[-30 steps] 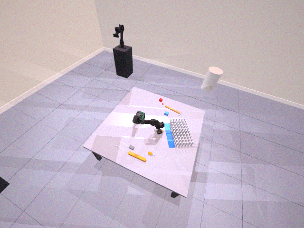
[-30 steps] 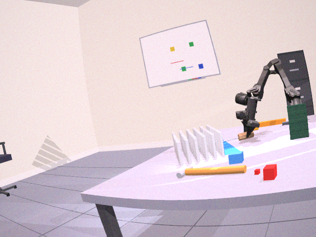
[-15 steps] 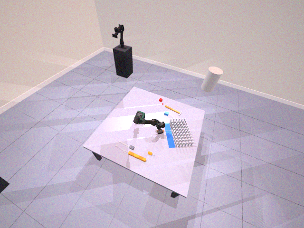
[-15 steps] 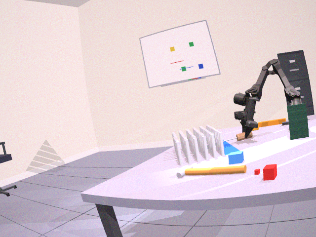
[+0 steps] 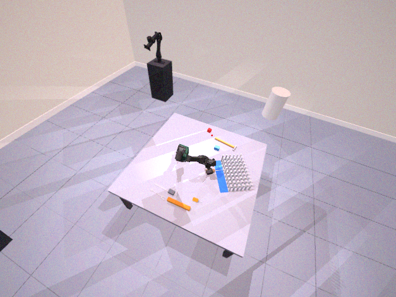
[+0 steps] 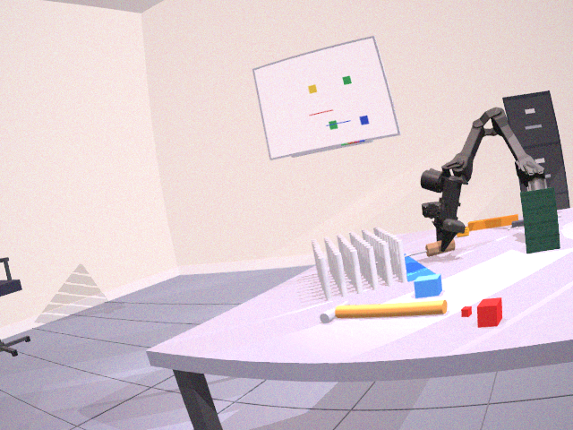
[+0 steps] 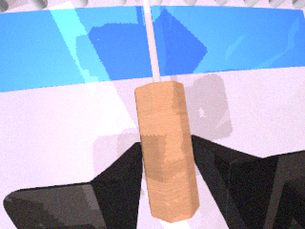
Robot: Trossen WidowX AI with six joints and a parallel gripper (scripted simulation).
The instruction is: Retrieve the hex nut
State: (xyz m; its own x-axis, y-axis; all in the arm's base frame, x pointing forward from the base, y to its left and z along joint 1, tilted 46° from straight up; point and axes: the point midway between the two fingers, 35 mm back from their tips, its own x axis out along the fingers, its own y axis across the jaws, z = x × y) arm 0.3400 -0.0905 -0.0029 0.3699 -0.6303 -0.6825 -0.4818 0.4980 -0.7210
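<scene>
My gripper (image 5: 210,171) (image 6: 442,248) (image 7: 165,143) is shut on the wooden handle (image 6: 432,248) (image 7: 164,114) of a thin-rod tool, just in front of the taped strip. The tool's pale rod (image 6: 416,253) (image 7: 152,52) points away from my hand and crosses above the blue taped strip (image 5: 223,185) (image 7: 253,40) towards the spacers. The metal spacers (image 5: 238,175) (image 6: 355,263) stand upright in rows; only their bases show at the top of the wrist view. The rod's far end is out of the wrist view and cannot be made out among the spacers. The hex nut is not visible in any view.
A yellow-handled tool with a grey head (image 5: 224,142) (image 6: 390,309), a blue block (image 5: 216,148) (image 6: 428,286) and two red cubes lie beside the field. An orange bar (image 5: 178,203) (image 6: 492,222), a small orange block (image 5: 195,199) and a grey block (image 5: 171,192) lie on the opposite side.
</scene>
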